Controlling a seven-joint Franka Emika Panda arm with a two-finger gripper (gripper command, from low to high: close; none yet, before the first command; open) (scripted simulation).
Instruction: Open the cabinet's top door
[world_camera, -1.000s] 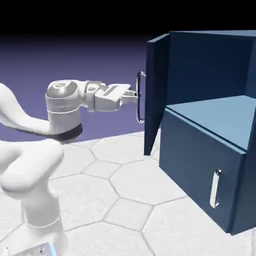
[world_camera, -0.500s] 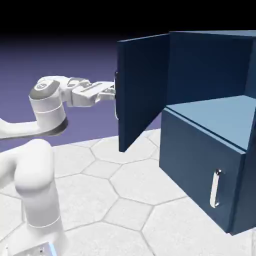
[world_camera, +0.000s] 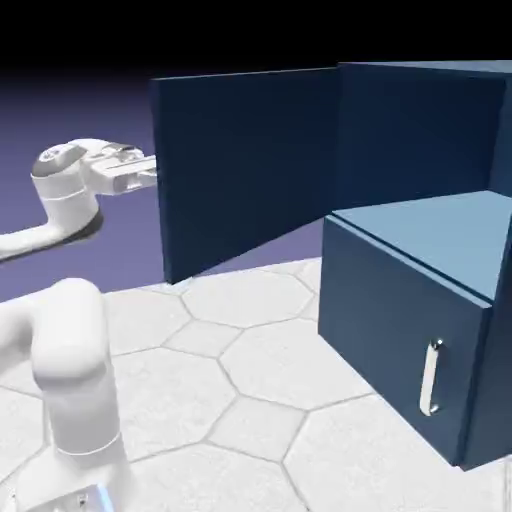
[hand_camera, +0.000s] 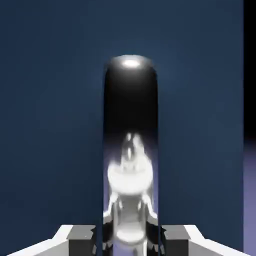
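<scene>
The navy-blue cabinet (world_camera: 400, 290) stands at the exterior view's right. Its top door (world_camera: 250, 170) is swung wide out to the left and shows its inner face. My gripper (world_camera: 143, 172) reaches the door's free left edge from the far side, so the fingertips and the door's handle are hidden in that view. In the hand view the vertical silver handle (hand_camera: 131, 150) fills the middle against the door's blue panel (hand_camera: 50, 100). My gripper (hand_camera: 130, 241) is shut on that handle, with a grey fingertip (hand_camera: 75, 237) on each side.
The lower panel (world_camera: 390, 320) is shut, and its short silver handle (world_camera: 431, 377) faces forward. The cabinet's upper compartment (world_camera: 430, 130) is open above a light blue shelf. White hexagon-tiled floor lies in front, and my arm's base column (world_camera: 75, 400) is at the lower left.
The top door has swung much further open, its free edge moving left. My gripper moved left with it and stayed on the handle.
</scene>
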